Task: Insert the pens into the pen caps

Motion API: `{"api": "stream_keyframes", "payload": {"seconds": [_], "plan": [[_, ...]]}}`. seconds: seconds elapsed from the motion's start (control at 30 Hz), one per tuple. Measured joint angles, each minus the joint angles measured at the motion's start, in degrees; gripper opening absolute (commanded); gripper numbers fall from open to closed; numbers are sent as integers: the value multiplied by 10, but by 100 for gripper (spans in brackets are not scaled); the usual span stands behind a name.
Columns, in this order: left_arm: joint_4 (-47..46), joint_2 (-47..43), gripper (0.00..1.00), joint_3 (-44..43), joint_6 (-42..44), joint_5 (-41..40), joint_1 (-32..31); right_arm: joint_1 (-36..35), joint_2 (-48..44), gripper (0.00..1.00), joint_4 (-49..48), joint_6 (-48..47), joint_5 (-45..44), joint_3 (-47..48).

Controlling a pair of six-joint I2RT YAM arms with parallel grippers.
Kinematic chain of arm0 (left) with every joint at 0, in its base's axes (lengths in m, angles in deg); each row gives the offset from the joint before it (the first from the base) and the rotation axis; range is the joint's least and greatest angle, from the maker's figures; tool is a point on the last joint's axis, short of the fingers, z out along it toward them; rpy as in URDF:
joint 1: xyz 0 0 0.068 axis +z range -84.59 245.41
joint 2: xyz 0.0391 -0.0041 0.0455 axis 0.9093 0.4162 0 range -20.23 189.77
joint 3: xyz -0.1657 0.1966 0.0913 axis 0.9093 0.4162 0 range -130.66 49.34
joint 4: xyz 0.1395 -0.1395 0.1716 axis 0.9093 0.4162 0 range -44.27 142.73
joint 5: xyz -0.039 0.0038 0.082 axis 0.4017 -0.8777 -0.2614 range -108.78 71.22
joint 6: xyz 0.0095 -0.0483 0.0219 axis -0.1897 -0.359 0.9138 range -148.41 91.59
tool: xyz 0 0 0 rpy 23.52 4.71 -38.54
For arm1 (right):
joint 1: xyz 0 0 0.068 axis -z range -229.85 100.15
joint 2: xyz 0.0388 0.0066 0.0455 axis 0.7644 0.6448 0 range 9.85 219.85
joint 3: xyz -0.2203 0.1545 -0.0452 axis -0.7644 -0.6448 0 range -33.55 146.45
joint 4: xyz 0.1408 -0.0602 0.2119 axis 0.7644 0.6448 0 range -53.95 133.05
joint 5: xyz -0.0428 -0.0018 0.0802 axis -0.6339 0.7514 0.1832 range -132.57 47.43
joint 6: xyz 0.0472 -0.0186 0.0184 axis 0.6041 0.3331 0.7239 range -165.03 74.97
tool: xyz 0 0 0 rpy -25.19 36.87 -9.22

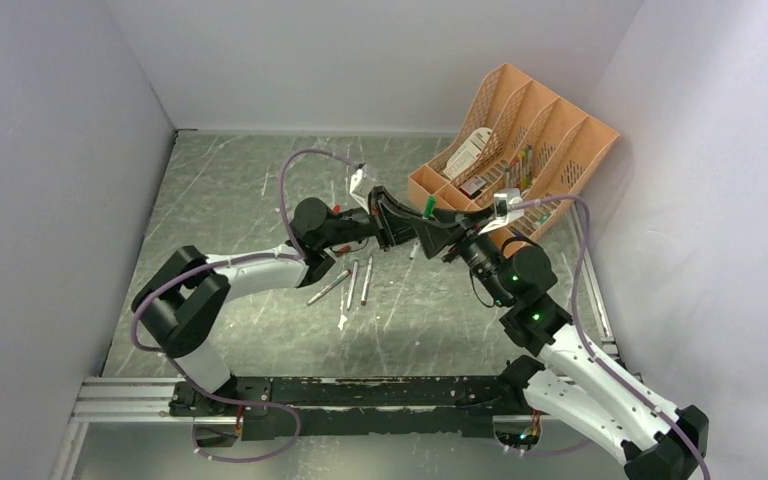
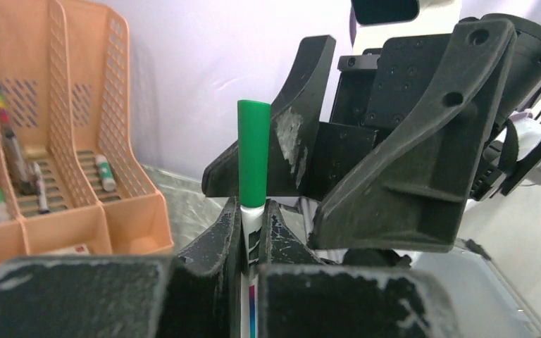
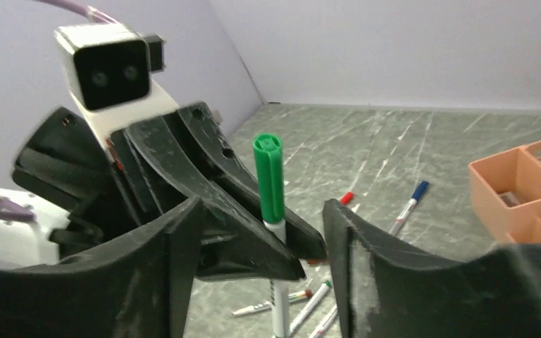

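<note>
- The left gripper (image 2: 252, 227) had its jaws clamped on a thin whitish marker barrel (image 2: 251, 213). It held the barrel upright in the air above the grey marbled tabletop (image 1: 240, 200), and a green plastic cap (image 2: 253, 151) sat on the top end of that barrel.
- The right gripper (image 3: 262, 203) had its jaws apart, one on each side of the cap. As far as I could see, neither touched it.
- I could not tell if the cap was pushed fully home. If it was only resting on the tip, I judged it could slip off as soon as the pen was tilted or laid down.
- The right jaws stood very near the cap. A sideways or crooked retreat could catch it and pull it off, or turn the barrel in the left jaws.
- The left jaws held the barrel just under the cap, on a thin round body, so I expected that a small knock could tilt it.
- The two grippers were very close to each other, and a careless move of either arm could make them collide.
- Several loose pens with coloured ends (image 1: 352, 285) lay on the tabletop under the arms, not far from the orange mesh organiser (image 1: 530, 130). A low descent could scatter them.
</note>
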Motion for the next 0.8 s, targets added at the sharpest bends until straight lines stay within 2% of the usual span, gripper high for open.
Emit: {"api": "stream_keyframes", "payload": {"seconds": [0.13, 0.27, 0.33, 0.43, 0.57, 0.7, 0.8], "plan": [[60, -27, 7, -16, 76, 14, 1, -2, -16, 79, 26, -8, -1, 12], [99, -35, 7, -16, 129, 28, 2, -2, -26, 79, 42, -13, -10, 32], [119, -35, 7, -16, 150, 33, 2, -2, -27, 77, 44, -15, -17, 42], [148, -35, 7, -16, 179, 42, 2, -2, -19, 64, 46, -19, -24, 57], [170, -35, 7, -16, 202, 46, 2, -2, 8, 63, 46, -24, -28, 74], [180, -40, 7, -16, 213, 48, 2, -2, 28, 54, 49, -26, -30, 74], [182, -49, 7, -16, 216, 48, 2, -2, 34, 53, 53, -26, -30, 74]]}}
